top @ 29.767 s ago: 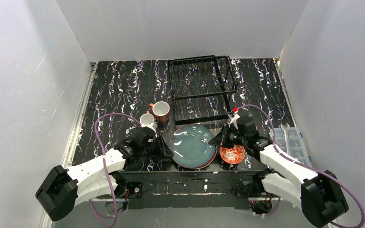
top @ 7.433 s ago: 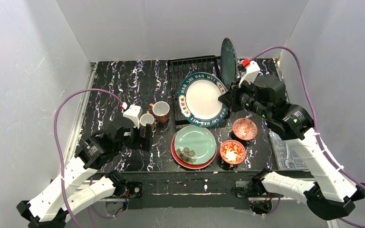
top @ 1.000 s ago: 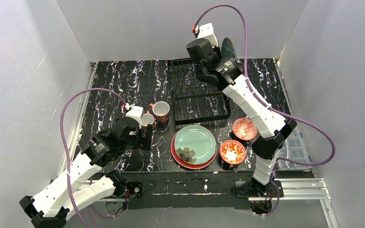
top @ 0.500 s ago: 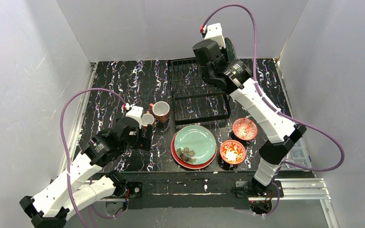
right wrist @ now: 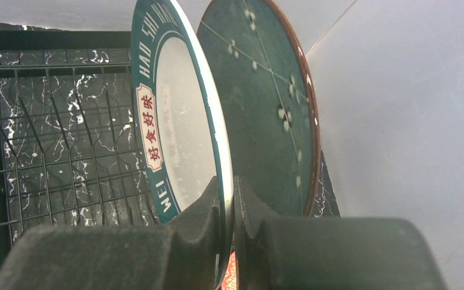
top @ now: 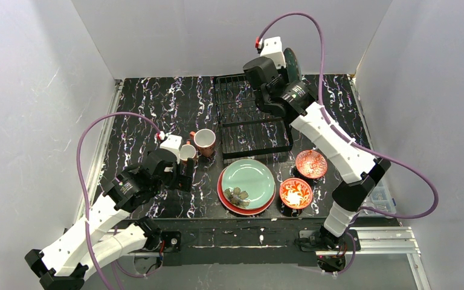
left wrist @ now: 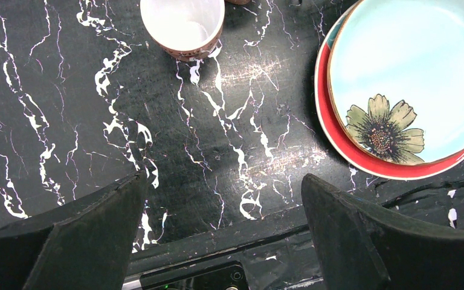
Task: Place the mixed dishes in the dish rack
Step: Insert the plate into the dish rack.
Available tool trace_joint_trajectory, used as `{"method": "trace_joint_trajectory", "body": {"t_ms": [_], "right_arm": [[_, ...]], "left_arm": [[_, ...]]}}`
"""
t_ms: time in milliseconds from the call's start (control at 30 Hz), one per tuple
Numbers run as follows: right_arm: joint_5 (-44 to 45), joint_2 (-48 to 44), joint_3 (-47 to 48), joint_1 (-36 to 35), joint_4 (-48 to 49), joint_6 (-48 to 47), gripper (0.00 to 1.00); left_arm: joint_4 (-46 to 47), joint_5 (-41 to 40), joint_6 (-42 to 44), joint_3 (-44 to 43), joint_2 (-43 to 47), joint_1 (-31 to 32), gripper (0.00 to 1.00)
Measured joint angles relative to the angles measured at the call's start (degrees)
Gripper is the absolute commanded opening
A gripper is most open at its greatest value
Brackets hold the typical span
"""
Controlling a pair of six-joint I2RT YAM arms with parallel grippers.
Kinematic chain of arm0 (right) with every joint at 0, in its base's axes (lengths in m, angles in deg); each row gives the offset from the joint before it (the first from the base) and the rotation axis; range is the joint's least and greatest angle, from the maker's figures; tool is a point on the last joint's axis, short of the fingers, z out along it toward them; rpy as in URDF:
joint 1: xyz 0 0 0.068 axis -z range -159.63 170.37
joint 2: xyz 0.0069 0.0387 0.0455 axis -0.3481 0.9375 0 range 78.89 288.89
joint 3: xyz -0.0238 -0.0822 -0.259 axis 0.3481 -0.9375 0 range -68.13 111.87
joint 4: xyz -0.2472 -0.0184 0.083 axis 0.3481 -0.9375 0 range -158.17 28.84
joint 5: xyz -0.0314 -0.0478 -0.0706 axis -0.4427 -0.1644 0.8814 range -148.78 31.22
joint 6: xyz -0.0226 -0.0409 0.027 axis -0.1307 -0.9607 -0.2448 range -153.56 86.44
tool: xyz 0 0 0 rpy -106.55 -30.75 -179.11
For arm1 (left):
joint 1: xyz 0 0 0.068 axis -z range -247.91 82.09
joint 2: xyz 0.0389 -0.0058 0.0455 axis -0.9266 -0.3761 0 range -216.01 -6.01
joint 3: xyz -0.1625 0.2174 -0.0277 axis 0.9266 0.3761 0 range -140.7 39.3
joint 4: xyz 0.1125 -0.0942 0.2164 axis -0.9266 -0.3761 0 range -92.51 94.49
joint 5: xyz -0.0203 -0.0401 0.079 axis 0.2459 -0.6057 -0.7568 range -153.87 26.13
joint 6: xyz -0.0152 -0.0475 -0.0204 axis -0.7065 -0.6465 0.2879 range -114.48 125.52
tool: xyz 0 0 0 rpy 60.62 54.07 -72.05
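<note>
My right gripper (right wrist: pixel 228 202) is shut on the rim of the white plate (right wrist: pixel 178 127) with the teal lettered border. It holds that plate upright over the far right end of the dish rack (top: pixel 248 124). Just right of it the dark teal plate (right wrist: pixel 260 103) stands on edge. The pale green plate (top: pixel 249 180) lies on the red plate (top: pixel 223 194) at the front. Two terracotta mugs (top: pixel 205 140) (top: pixel 186 151) and two red-patterned bowls (top: pixel 311 163) (top: pixel 295 193) sit on the table. My left gripper (left wrist: pixel 223 202) hangs open and holds nothing, near the smaller mug (left wrist: pixel 182 23).
White walls close in the table on three sides, and the back wall stands right behind the rack. A clear plastic parts box (top: pixel 376 192) lies at the right edge. Purple cables loop above both arms.
My right arm has moved up and back with the white plate, from the plate stack to the rack. The left arm has also moved up.
</note>
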Motion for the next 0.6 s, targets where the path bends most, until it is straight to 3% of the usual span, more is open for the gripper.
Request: {"method": "trace_joint_trajectory", "body": {"t_ms": [333, 600], "right_arm": [[0.3, 0.0, -4.3, 0.0, 2.4, 2.0, 0.01], [1.4, -0.7, -7.5, 0.0, 6.3, 2.9, 0.26]], "left_arm": [[0.0, 0.0, 0.0, 0.0, 0.3, 0.0, 0.98], [0.0, 0.0, 0.0, 0.0, 0.3, 0.0, 0.98]]}}
